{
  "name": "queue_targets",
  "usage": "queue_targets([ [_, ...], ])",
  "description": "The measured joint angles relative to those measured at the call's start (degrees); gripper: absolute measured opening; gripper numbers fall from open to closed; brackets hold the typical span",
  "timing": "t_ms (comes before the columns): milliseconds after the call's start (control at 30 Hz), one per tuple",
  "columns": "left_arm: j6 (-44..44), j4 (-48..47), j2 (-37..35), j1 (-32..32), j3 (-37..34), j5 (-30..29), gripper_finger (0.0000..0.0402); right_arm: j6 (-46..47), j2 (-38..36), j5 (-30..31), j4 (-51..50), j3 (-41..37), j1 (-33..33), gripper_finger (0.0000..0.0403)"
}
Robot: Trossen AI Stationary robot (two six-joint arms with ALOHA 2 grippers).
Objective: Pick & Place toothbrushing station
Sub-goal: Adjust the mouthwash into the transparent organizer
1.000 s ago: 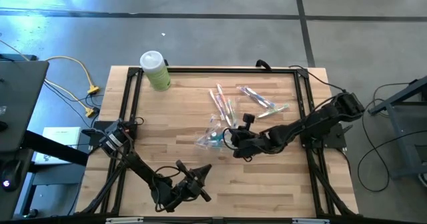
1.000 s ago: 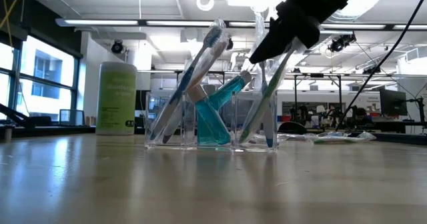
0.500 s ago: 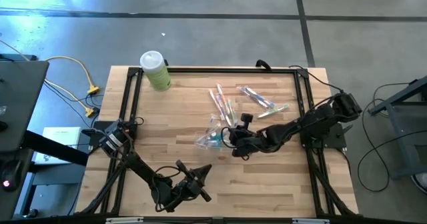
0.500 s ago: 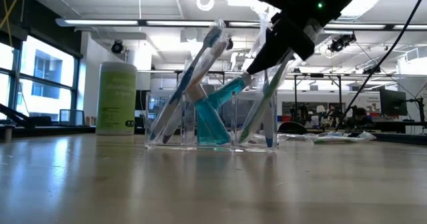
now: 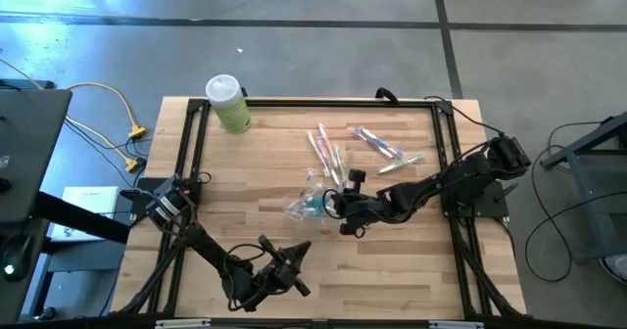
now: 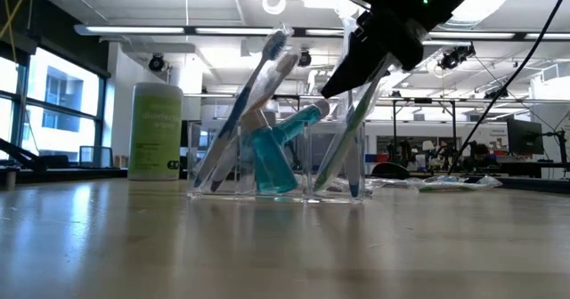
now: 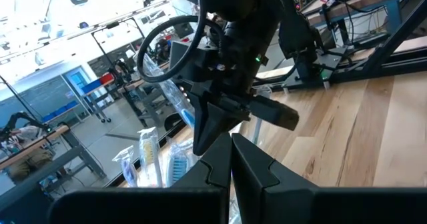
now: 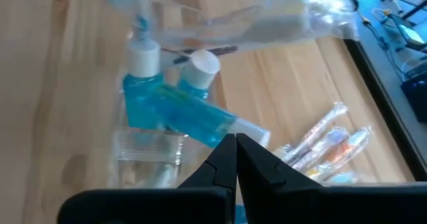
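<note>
Clear holder (image 5: 312, 200) stands mid-table, wrapped toothbrushes (image 5: 364, 151) behind it, canister (image 5: 227, 104) at the far left corner, seemingly.

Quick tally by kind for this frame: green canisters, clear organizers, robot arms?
Green canister: 1
Clear organizer: 1
Robot arms: 2, the left arm and the right arm
Total: 4

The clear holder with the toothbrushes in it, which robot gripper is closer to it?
The right one. The right gripper is right at the clear holder, beside its toothbrushes. The left gripper waits farther away, near the table's front edge.
</note>
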Motion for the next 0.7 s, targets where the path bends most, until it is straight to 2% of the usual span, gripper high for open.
queue_targets([
  [500, -0.3, -0.02, 0.02, 0.0, 0.02, -0.24, 0.0003, 5.48, 0.01, 1.1, -7.24, 0.0, 0.1, 0.0002],
  [700, -0.44, -0.02, 0.02, 0.0, 0.02, -0.17, 0.0003, 6.45, 0.0, 0.92, -6.22, 0.0, -1.15, 0.0002],
])
